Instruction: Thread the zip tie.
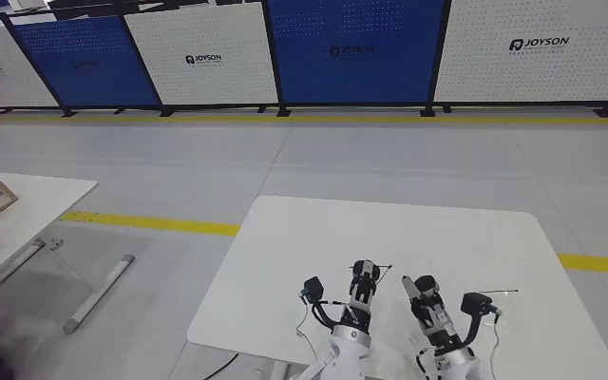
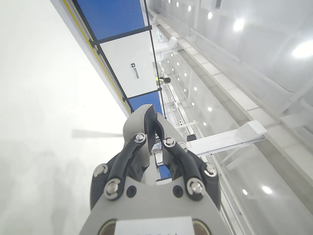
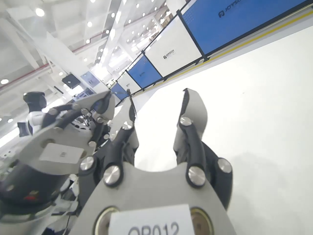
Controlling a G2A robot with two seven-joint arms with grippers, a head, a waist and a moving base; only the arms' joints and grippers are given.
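Threading looks done: left gripper (image 2: 154,111) clenches the zip tie (image 1: 384,266) over the table (image 1: 399,228). Right gripper (image 3: 157,99), released, is moving away from it.

White rectangular table top (image 1: 399,237): smooth, matt, laminate-like, with a faint sheen. Left gripper (image 2: 154,113) above the table: light grey fingers (image 2: 132,125) look like matt moulded plastic. Its black pads (image 2: 149,125) are ribbed, rough and rubbery. Black links are semi-gloss, round fasteners (image 2: 112,188) bright polished metal. Right gripper (image 3: 156,91) above the table: same matt grey shells, toothed black pad edge, shiny metal screws (image 3: 112,176). White paper-like label (image 3: 149,218) on its base is matt. Pale grey floor (image 1: 285,161) beyond the table: smooth, slightly glossy. Blue and white wall panels (image 1: 356,47) behind the table: matt perforated sheet.
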